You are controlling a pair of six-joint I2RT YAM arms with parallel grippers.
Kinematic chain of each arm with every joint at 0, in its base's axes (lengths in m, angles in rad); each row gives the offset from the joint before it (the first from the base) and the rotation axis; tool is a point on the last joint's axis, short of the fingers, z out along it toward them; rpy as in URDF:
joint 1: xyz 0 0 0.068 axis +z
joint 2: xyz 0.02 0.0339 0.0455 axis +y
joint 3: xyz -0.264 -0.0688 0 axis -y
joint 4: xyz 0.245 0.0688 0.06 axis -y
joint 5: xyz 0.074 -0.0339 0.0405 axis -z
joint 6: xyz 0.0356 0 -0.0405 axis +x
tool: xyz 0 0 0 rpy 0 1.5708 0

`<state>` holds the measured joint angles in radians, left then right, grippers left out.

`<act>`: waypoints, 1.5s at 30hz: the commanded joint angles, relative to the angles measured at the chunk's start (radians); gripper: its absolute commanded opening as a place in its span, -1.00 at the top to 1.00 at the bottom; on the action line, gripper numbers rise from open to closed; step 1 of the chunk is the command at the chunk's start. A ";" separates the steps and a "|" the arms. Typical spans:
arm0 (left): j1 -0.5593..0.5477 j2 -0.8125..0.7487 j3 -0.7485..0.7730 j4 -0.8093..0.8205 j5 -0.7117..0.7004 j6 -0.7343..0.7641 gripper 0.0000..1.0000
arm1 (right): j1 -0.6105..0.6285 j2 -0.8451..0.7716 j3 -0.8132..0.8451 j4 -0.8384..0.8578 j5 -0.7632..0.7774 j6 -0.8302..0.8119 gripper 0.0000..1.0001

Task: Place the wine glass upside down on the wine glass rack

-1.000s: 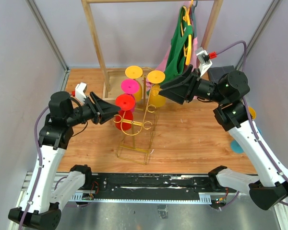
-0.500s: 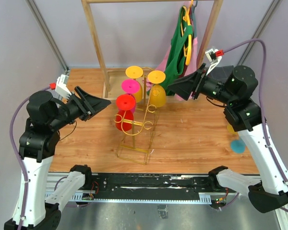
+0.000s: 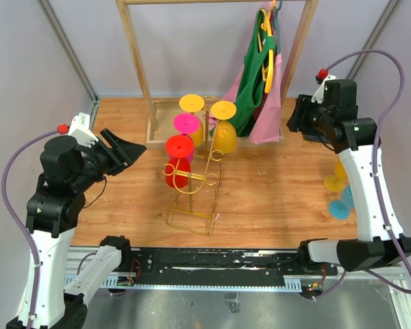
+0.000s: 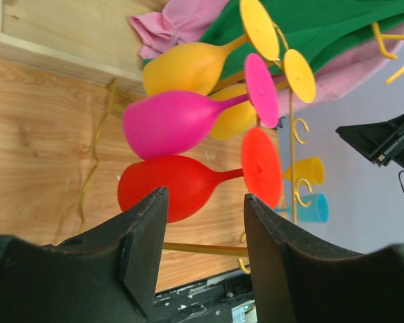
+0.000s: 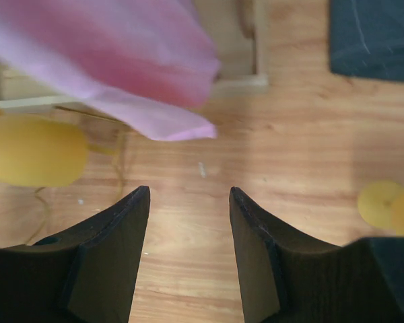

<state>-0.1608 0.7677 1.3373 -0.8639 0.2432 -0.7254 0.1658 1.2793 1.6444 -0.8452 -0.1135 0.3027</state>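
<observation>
The wine glass rack point(image 3: 209, 179) is standing mid-desk point(image 3: 274, 185) and is already carrying four glasses upside down, feet uppermost: a red wine glass point(image 3: 179, 147) on its left side, a pink wine glass point(image 3: 185, 124) just behind that, and two yellow wine glasses point(image 3: 191, 103) at its back. The left gripper point(image 4: 205, 202) is hovering to the left of the rack, spread and holding nothing, and is looking straight at the hung bowls. The right gripper point(image 5: 188, 202) is hanging well to the right of the rack, also spread and empty, and is facing bare wood. The glasses apparently waiting to be hung, a yellow glass point(image 3: 335, 181) and a teal glass point(image 3: 339, 209), are standing upright far to the right of the rack, partly hidden behind the right arm. The step in hand looks like fetching one of these, and the right arm is sitting nearest. It is probably worth taking the glass by its stem, turning the foot upward while well to the right of the rack, then sliding the stem sideways into a free loop on the rack's near right side. Approaching from that side is the way to avoid knocking the hung glasses or tipping the light wire stand.
</observation>
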 commanded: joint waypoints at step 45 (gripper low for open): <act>-0.162 0.149 0.024 0.118 -0.042 0.084 -0.08 | -0.529 0.338 -0.115 -0.103 0.238 -0.001 0.03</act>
<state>-0.3130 0.9176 1.3464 -0.7715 0.1963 -0.6506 -0.3492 1.5898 1.5345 -0.9401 0.1604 0.2882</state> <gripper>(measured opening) 0.539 0.495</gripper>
